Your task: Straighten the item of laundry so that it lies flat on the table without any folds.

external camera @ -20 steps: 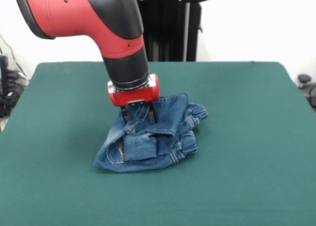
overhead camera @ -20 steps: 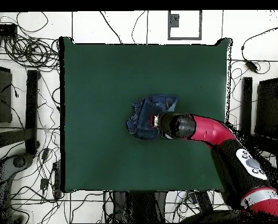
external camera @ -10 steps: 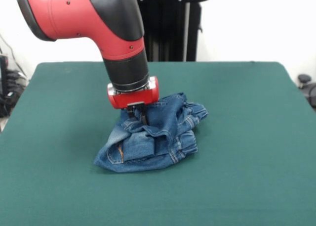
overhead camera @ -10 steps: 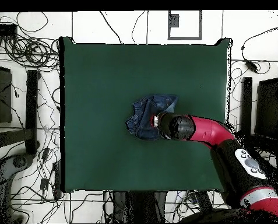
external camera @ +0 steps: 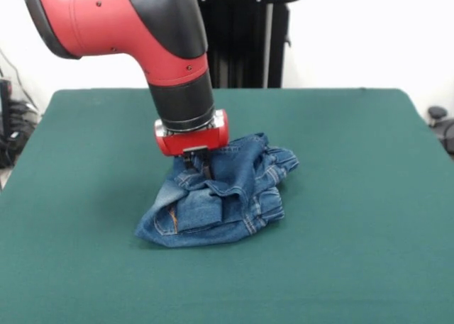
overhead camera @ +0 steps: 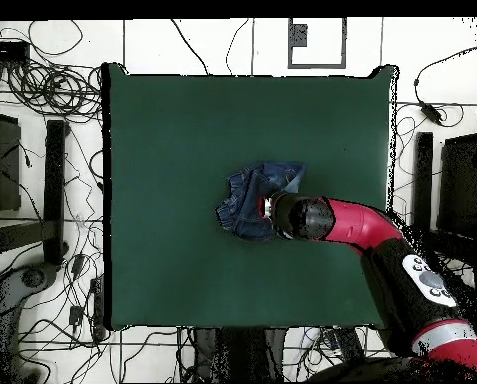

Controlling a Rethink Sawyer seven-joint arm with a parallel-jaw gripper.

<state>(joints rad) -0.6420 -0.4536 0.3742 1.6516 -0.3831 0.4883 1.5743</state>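
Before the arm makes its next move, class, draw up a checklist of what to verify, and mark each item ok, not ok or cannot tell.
1. Gripper down on the jeans: ok.
2. Jaws closed on a fold of denim: ok, they look pinched together in the cloth.
3. Jeans flat, no folds: not ok, bunched in a heap.
4. Jeans well inside the table edges: ok.
5. Free table around the heap for spreading: ok.
6. How many layers are pinched: cannot tell.
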